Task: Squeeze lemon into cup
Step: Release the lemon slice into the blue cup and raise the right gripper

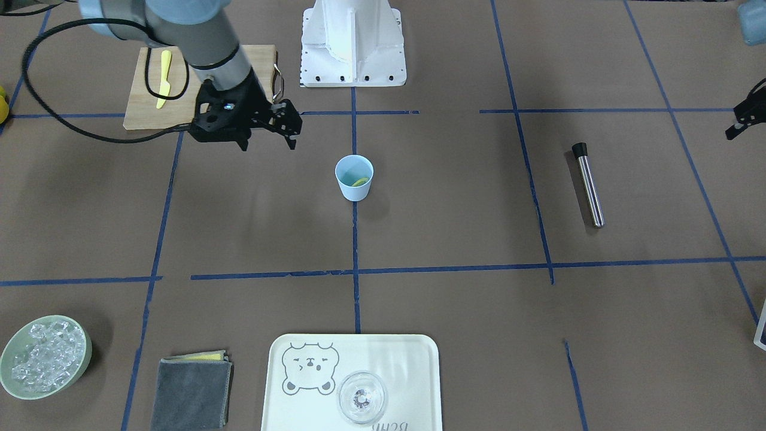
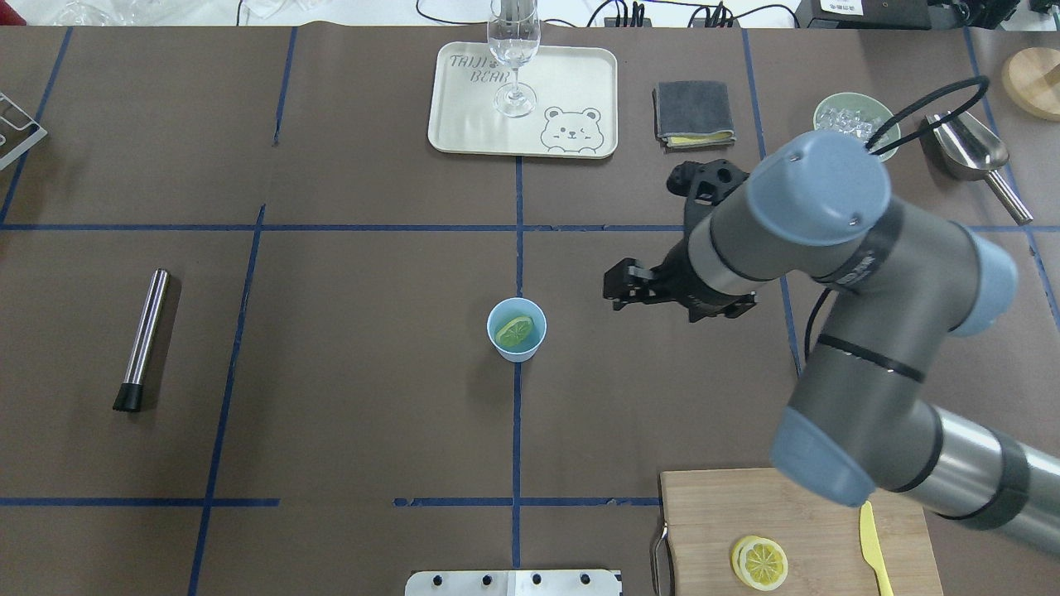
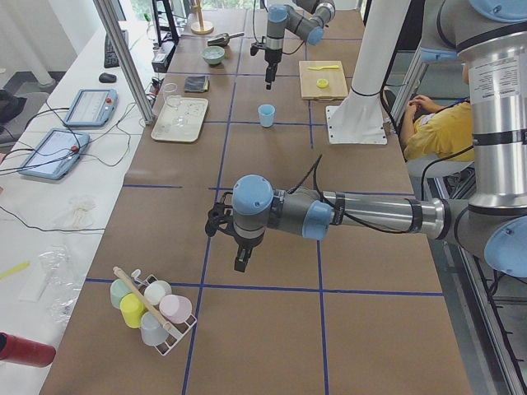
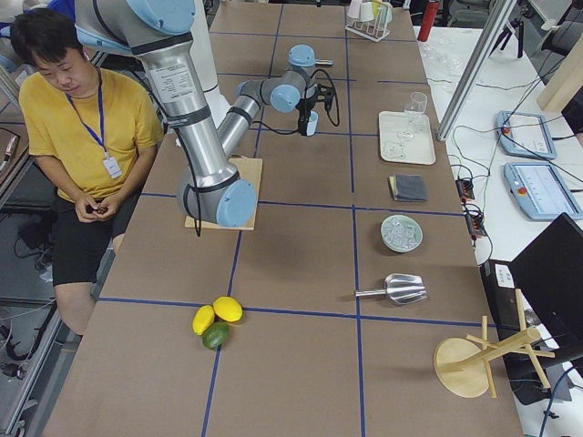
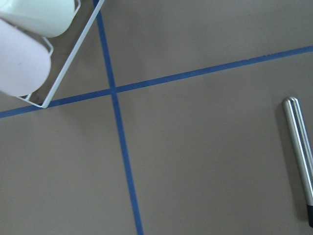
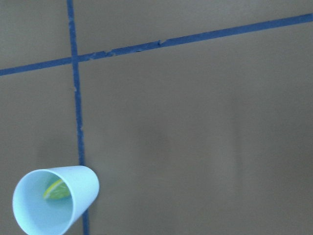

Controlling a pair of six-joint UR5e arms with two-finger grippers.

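The light-blue cup (image 2: pixel 517 329) stands at the table's middle on a blue tape line, with a lemon slice (image 2: pixel 514 330) lying inside it. Both also show in the front view, the cup (image 1: pixel 354 177) and the slice (image 1: pixel 359 181), and in the right wrist view, the cup (image 6: pixel 54 198) and the slice (image 6: pixel 56 188). My right gripper (image 2: pixel 617 288) is open and empty, above the table to the right of the cup. More lemon slices (image 2: pixel 762 563) lie on the cutting board (image 2: pixel 795 505). My left gripper (image 1: pixel 741 120) shows only partly at the edge; it is open.
A yellow knife (image 2: pixel 874 550) lies on the board. A steel rod (image 2: pixel 145 339) lies at the left. A tray (image 2: pixel 464 124) with a glass (image 2: pixel 513 58), a grey cloth (image 2: pixel 694 112), an ice bowl (image 2: pixel 853 116) and a scoop (image 2: pixel 969 153) are at the far edge. A cup rack (image 3: pixel 152 309) stands near my left arm.
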